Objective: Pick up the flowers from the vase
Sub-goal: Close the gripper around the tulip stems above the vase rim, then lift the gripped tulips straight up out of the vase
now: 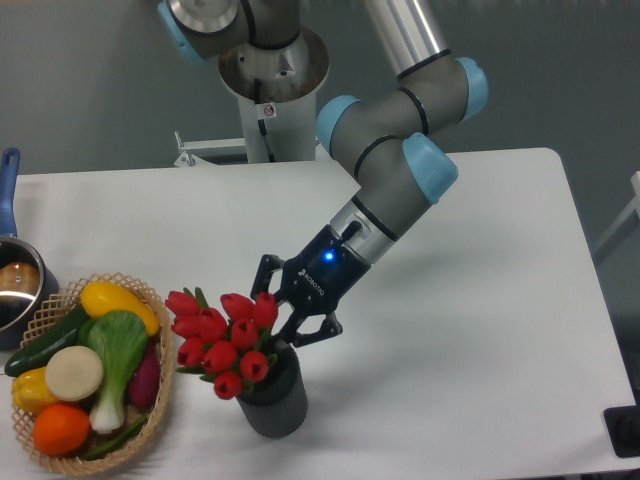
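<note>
vase (271, 405): matt, ribbed | flowers (222, 340): glossy plastic | basket (160, 380): woven wicker | table (480, 300): smooth matt
</note>
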Available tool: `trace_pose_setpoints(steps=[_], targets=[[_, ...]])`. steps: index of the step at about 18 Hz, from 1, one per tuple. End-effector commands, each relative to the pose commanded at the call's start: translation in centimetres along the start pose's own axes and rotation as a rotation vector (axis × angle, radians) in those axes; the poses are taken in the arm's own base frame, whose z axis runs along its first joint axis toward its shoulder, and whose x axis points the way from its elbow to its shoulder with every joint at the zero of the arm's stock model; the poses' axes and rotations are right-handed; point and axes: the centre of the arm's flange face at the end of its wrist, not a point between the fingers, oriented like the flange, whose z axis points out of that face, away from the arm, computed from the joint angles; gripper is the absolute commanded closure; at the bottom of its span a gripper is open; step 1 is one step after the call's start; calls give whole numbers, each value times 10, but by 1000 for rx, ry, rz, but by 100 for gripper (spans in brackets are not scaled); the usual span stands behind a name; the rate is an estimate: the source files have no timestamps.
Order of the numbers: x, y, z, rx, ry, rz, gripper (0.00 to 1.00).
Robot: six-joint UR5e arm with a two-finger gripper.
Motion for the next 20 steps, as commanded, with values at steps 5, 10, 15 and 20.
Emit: trace_pose_setpoints(steps=[5,10,15,20], targets=[[-6,-14,-6,5,-16,-18,100],[-1,-26,-15,11,-28,-68,100],[7,-45,-26,31,-40,-110,100],[21,-67,-33,46,-42,-100,100]])
